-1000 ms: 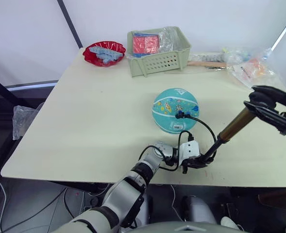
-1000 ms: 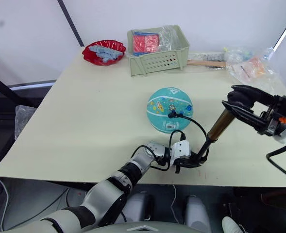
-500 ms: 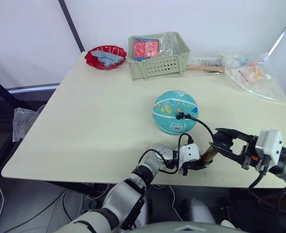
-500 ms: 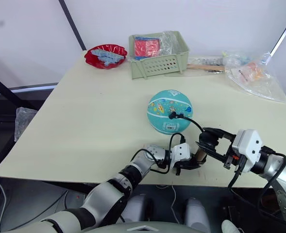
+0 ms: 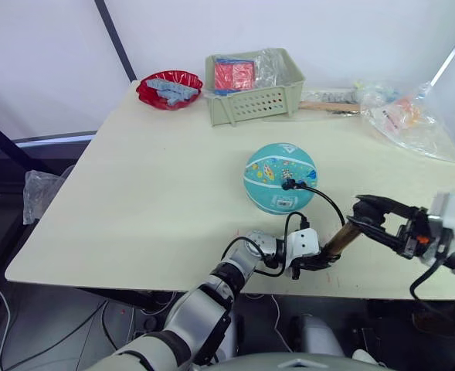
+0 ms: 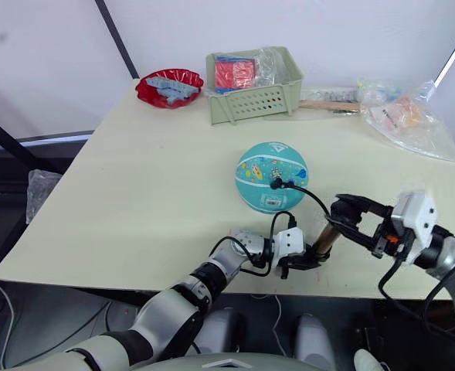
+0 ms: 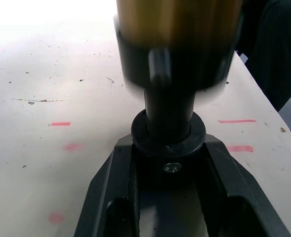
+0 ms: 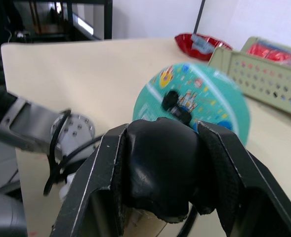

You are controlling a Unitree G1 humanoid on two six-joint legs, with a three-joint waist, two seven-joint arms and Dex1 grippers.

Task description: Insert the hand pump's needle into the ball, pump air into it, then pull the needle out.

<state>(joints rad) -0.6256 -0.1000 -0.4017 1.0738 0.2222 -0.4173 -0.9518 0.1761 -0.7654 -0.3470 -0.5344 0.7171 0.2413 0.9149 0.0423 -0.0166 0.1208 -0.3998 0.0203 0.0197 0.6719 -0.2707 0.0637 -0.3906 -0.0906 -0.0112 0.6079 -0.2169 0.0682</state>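
The teal ball (image 5: 277, 171) rests mid-table with the needle's black fitting (image 5: 286, 184) plugged into its near side; the pin itself is hidden inside. A thin black hose (image 5: 334, 209) loops from there to the foot of the hand pump (image 5: 336, 242). The pump leans up to the right, with a short stretch of gold barrel showing. My left gripper (image 5: 314, 261) is shut on the pump's black base (image 7: 168, 140) at the table's near edge. My right gripper (image 5: 360, 209) is shut on the pump's black T-handle (image 8: 160, 165), with the ball (image 8: 197, 96) just beyond it.
A green basket (image 5: 252, 97) holding red packets and a red bowl (image 5: 168, 85) stand at the back. Crinkled plastic bags (image 5: 409, 116) and a wooden stick (image 5: 327, 103) lie back right. The table's near edge (image 5: 173, 287) runs just below the pump.
My right gripper drove the handle down from high on the right, shortening the exposed barrel, then came slightly back up. My left gripper and the ball stayed put.
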